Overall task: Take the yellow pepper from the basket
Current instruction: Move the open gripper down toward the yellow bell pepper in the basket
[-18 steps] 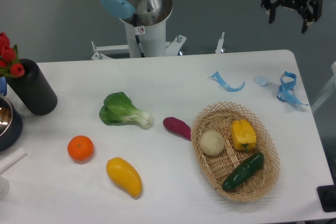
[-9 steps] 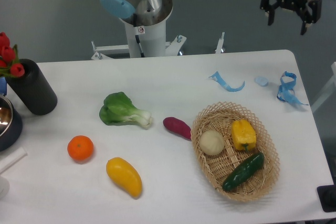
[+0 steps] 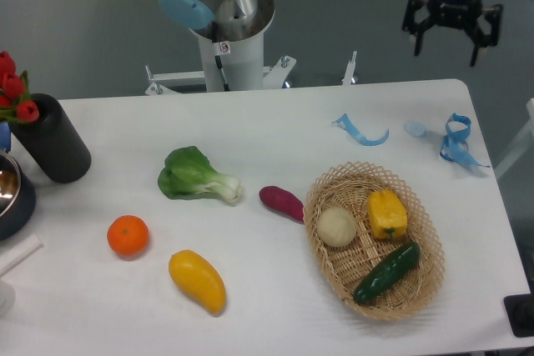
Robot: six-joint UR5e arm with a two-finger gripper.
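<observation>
Yellow pepper (image 3: pixel 387 213) resting in the basket (image 3: pixel 334 181).
Gripper (image 3: pixel 445 46) hangs spread wide and empty, well beyond the basket.

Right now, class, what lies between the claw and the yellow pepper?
In the fixed camera view, only bare table and blue ribbon scraps lie between the open claw and the yellow pepper.
</observation>
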